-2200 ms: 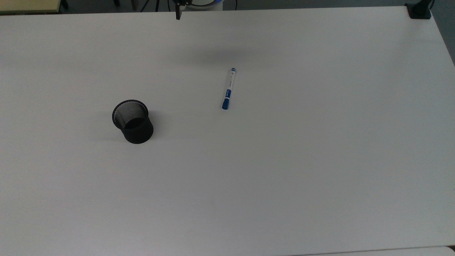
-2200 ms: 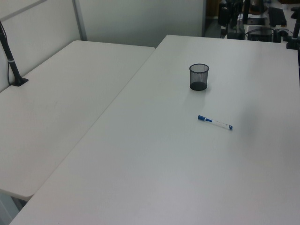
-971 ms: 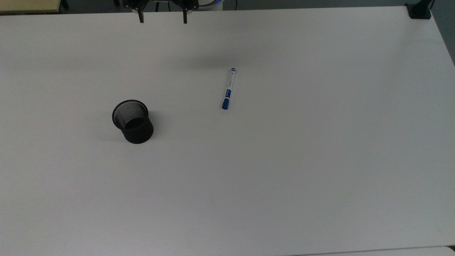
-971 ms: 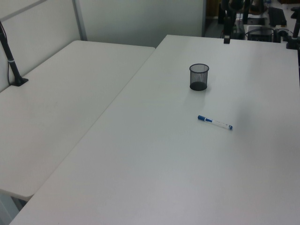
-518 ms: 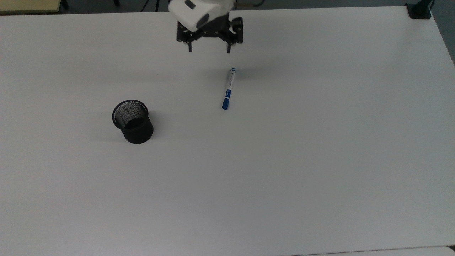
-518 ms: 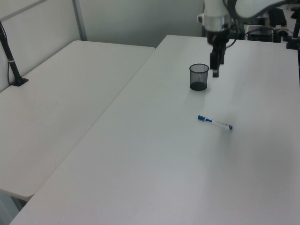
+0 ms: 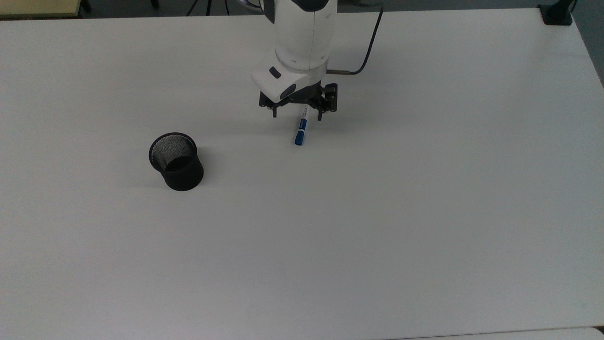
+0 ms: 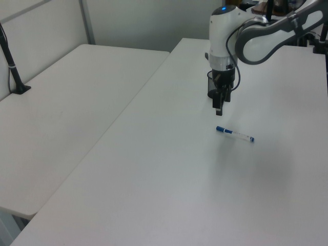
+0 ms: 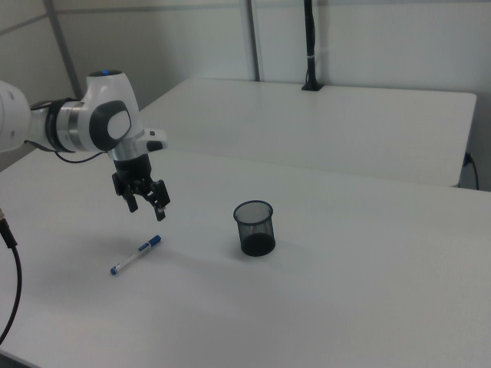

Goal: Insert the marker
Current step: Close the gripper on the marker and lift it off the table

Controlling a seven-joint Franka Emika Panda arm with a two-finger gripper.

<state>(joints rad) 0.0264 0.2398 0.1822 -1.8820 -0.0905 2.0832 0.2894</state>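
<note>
Room: white tables pushed together under pale partition walls; a black pole stands on the far table at the top of the right view, and shows again at the left view's left edge.
Surface: the white table (image 7: 424,212) spans nearly the whole top view, its near edge cut off at the bottom of the frame.
Marker: the marker (image 7: 300,130) lies flat on the table just above the centre of the top view, blue cap toward the bottom of the frame. Its upper end is hidden there behind the arm's hand. In the left view the marker (image 8: 234,134) lies whole, right of centre; in the right view (image 9: 136,254) it sits at lower left.
Gripper: the gripper (image 7: 297,115) hangs above the marker, not touching it; the right view shows it (image 9: 146,204) clearly off the table. Its two black fingers are spread apart, one on either side of the marker's barrel in the top view, holding nothing. In the left view the gripper (image 8: 219,105) is seen edge-on, so the gap is hard to make out.
Arm: the white arm (image 7: 302,33) runs off the top of the top view.
Cup: the black mesh cup (image 7: 176,162) stands upright at the top view's left, well apart from the marker. In the left view it is mostly hidden behind the gripper.
Cable: a dark cable (image 7: 370,47) loops from the wrist in the top view.
</note>
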